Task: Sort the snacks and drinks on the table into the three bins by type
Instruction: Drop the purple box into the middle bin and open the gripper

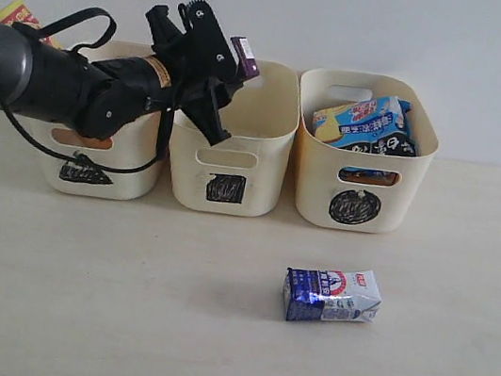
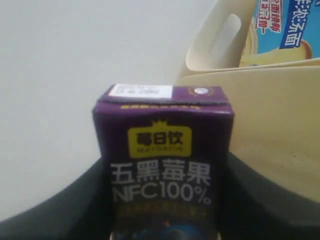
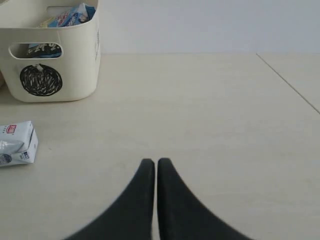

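My left gripper [image 1: 234, 69] is shut on the dark purple carton [image 2: 165, 155], holding it above the middle bin [image 1: 232, 137], the one marked with a square. The carton's top [image 1: 245, 56] pokes out past the fingers. The blue and white carton [image 1: 332, 295] lies on its side on the table [image 1: 118, 301] in front of the circle bin [image 1: 363, 153]. That bin holds the blue-black-white bag [image 1: 367, 125]. A yellow-orange tube top [image 1: 13, 14] shows behind the arm at the triangle bin [image 1: 101, 169]. My right gripper [image 3: 156, 162] is shut and empty, well above the bare table.
The left arm's black body and cable [image 1: 48, 80] hang across the triangle bin's front. In the right wrist view the circle bin [image 3: 50, 55] and the blue and white carton [image 3: 17, 144] lie off to one side of the gripper. A seam [image 3: 290, 82] crosses the table.
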`<state>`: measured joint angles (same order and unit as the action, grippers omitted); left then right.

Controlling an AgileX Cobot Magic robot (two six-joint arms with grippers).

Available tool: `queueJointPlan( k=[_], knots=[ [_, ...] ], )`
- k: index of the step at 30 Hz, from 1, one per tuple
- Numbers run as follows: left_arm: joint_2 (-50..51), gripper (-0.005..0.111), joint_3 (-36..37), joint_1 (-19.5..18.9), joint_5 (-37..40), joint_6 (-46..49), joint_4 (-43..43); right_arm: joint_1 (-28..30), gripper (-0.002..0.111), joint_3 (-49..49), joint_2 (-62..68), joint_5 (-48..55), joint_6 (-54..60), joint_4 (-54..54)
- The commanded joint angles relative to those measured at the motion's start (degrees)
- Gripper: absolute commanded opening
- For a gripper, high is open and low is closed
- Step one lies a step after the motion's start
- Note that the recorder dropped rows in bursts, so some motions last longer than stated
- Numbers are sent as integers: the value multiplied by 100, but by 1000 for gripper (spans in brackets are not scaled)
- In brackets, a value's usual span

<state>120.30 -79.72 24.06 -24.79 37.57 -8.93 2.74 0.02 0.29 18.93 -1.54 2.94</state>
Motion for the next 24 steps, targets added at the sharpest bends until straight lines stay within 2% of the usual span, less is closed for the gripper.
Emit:
queueJointPlan(
  k=[1,4,6,12,15,18,21,23,24],
  knots=[
    [1,60,-51,-14,-233,-77,51,9,0,-2,-29,-50,12,40],
    [1,75,-51,-14,-233,-77,51,9,0,-2,-29,-50,12,40],
    [1,81,-51,-14,-233,-77,51,9,0,-2,-29,-50,12,40],
    [-101,83,-51,-3,-171,-77,51,9,0,-2,-29,-50,12,40],
    [-367,80,-51,48,209,-77,72,9,0,-2,-29,-50,12,40],
    [-755,67,-51,62,993,-92,103,9,0,-2,-29,-50,12,40],
    [-1138,39,-51,49,1953,-213,117,9,0,-2,-29,-50,12,40],
    [-1378,13,-51,49,2544,-213,117,9,0,-2,-29,-50,12,40],
    [-1467,5,-51,49,2764,-213,117,9,0,-2,-29,-50,12,40]
  ],
)
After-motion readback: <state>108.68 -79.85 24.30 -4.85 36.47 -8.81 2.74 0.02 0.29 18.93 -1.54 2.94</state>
